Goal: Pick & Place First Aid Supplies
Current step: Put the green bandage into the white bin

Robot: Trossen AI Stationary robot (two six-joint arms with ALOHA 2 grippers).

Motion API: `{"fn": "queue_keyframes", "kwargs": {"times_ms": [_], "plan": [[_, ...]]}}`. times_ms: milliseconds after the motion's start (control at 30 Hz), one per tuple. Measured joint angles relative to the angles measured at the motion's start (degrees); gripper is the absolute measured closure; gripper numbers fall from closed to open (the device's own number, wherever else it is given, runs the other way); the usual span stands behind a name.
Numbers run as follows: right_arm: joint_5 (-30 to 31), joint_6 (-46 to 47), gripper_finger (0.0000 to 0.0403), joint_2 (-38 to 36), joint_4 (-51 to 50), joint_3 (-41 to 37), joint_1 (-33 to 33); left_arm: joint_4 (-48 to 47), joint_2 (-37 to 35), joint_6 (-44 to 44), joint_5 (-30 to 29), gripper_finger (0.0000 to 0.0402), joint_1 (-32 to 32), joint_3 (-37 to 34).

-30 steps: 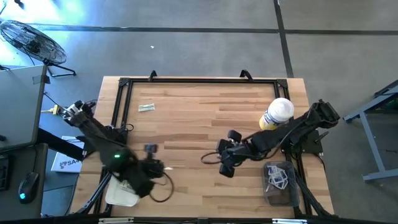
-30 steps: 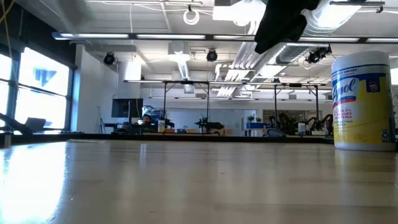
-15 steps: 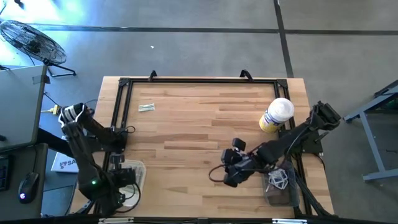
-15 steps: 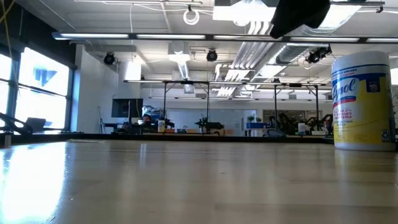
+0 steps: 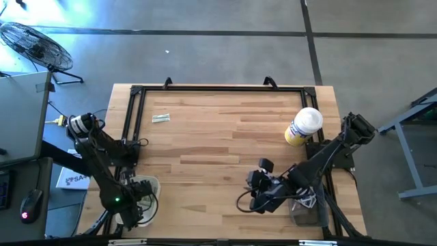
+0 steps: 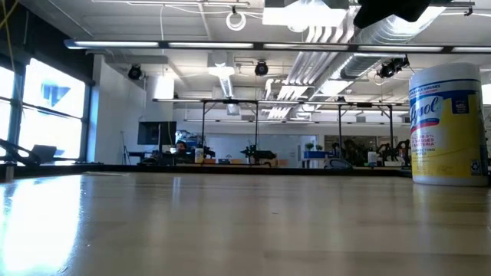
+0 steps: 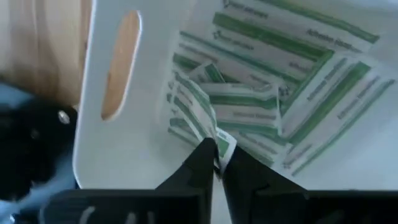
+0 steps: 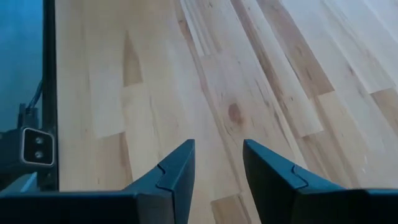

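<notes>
A white tray (image 7: 118, 162) with a handle slot sits at the table's near left corner (image 5: 149, 186). Several green-and-white strip packets (image 7: 292, 81) lie loose on its floor. My left gripper (image 7: 218, 154) hangs over the tray (image 5: 130, 205), pointing down, its fingers nearly together on one strip packet. One more packet (image 5: 160, 117) lies flat on the wood at the far left. My right gripper (image 5: 257, 197) is open above bare wood (image 8: 217, 155) near the table's near edge, touching nothing. My left gripper pinches one strip packet by its end (image 7: 221, 144) between its two fingertips, coming from above and pointing down. The packet slants away from the tips onto the pile in the tray; whether it is lifted clear of the pile, I cannot tell.
A yellow bottle with a white cap (image 5: 304, 126) stands at the far right, large in the low view (image 6: 449, 123). A clear container (image 5: 308, 199) with white things in it sits at the near right, next to my right arm. A black frame (image 5: 218, 89) borders the table.
My left gripper has swung toward the table's near left corner, turned about, and come down over the white tray. My right gripper has moved toward the near edge and a little to the right, staying open.
</notes>
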Motion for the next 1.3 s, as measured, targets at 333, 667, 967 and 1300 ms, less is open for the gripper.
{"fn": "queue_keyframes", "kwargs": {"times_ms": [333,667,967,1300], "plan": [[-0.2,-2.3,0.0274,0.0,0.0,0.0,-1.0,0.1,0.0,-1.2,9.0,0.0274,1.3,6.0],[1.8,-1.0,0.0274,0.0,0.6,0.0,1.7,-0.8,-6.0,7.6,-10.4,0.0255,16.5,9.8],[9.1,-1.1,0.0274,2.2,8.2,0.0,5.2,0.7,-6.4,11.8,-27.7,0.0254,42.8,6.6],[9.8,-1.3,0.0274,10.9,13.7,0.0,4.0,23.1,-6.4,12.9,-33.2,0.0254,69.1,-9.5]]}}
